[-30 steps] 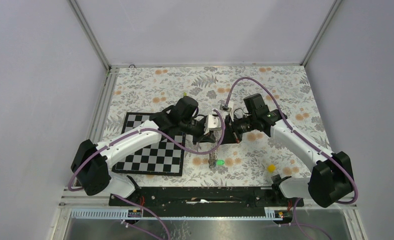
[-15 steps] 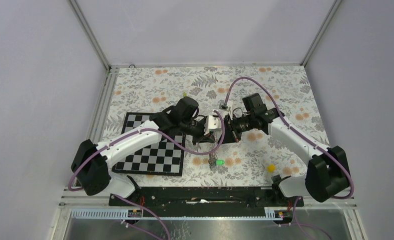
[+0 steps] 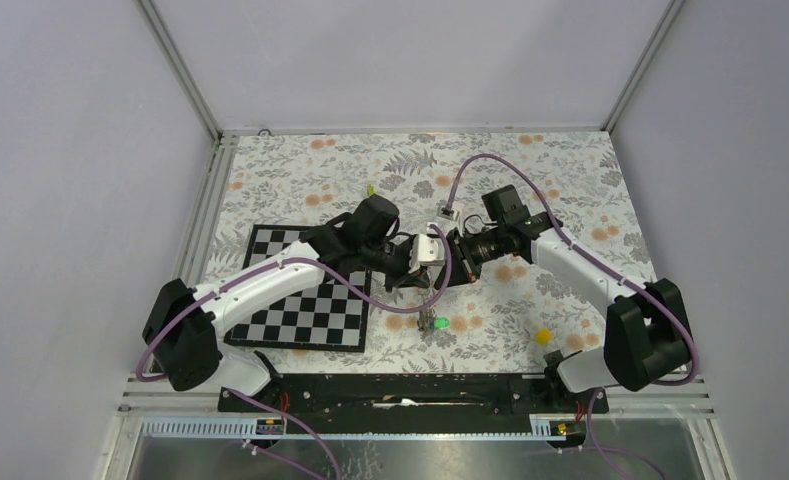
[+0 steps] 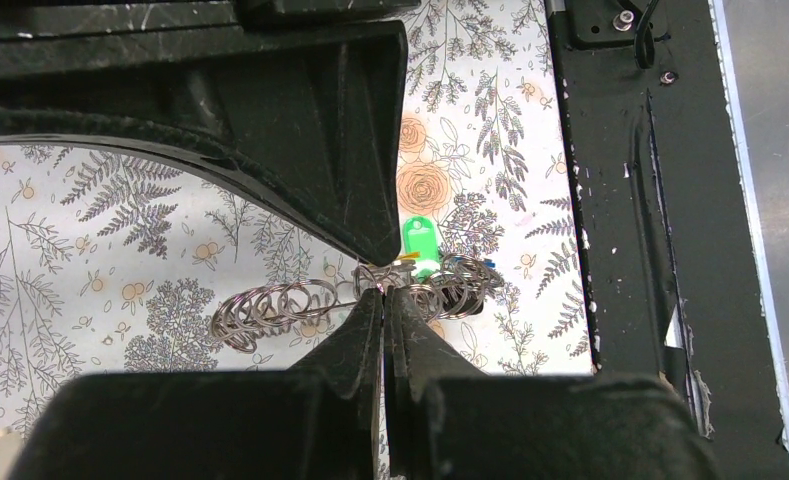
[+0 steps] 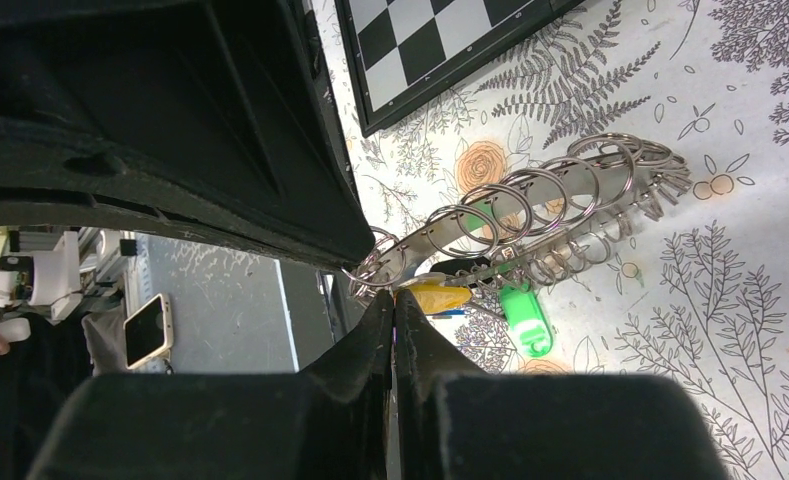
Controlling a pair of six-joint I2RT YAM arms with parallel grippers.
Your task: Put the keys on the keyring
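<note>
Grips the jagged grey metal keyring [image 4: 270, 310] mid-length in the clenched left gripper [image 4: 383, 292], its end in the clenched right gripper [image 5: 391, 296], tiny yellow-headed key [image 5: 438, 296] just beside.

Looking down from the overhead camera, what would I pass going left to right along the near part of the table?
Left arm's black shoulder → chessboard → green key → small yellow object → right arm's black shoulder.
</note>
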